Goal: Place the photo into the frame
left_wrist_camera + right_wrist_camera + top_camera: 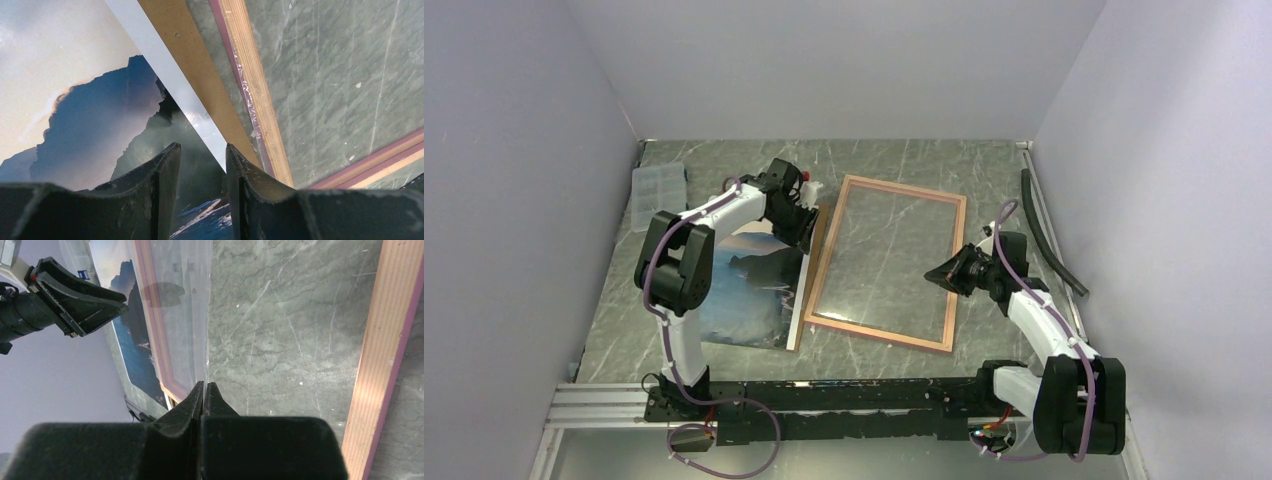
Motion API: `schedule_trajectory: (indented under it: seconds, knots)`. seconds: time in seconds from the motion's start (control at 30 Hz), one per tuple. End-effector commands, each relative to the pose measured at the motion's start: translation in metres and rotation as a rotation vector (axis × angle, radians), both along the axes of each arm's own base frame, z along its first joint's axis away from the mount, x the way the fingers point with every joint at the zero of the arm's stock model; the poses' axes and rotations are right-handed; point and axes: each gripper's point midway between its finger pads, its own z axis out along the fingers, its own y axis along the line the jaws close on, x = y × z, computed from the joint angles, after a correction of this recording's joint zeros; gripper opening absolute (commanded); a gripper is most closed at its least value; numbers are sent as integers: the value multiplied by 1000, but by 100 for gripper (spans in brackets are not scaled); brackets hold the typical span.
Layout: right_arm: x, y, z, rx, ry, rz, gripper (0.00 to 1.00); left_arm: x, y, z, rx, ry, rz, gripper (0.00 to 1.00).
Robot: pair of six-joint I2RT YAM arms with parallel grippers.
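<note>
The frame (879, 333) lies tan back up in the middle of the table. My right gripper (932, 275) is inside its right rail (382, 355). That gripper (205, 383) is shut on the edge of the clear pane (175, 315), which slants away to the left. The photo (749, 295) of dark mountains lies left of the frame on a brown backing board (816, 240). My left gripper (200, 146) hangs open just over the photo's (100, 110) right edge, next to the board (192, 65) and the frame's left rail (255, 85). Nothing is between its fingers.
A clear compartment box (656, 190) sits at the back left by the wall. A black strip (1049, 235) runs along the right wall. Walls close in the table on three sides, and the arms' mounting rail (824, 400) spans the near edge.
</note>
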Motion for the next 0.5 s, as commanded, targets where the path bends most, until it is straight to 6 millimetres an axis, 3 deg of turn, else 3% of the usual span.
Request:
schedule_trajectory:
  seconds: [0.0, 0.47]
  knots:
    - [7, -6, 7, -23, -66, -6, 0, 0, -7, 0, 5, -16, -23, 43]
    - [-4, -7, -4, 12, -27, -10, 0, 1, -10, 4, 15, -30, -39, 42]
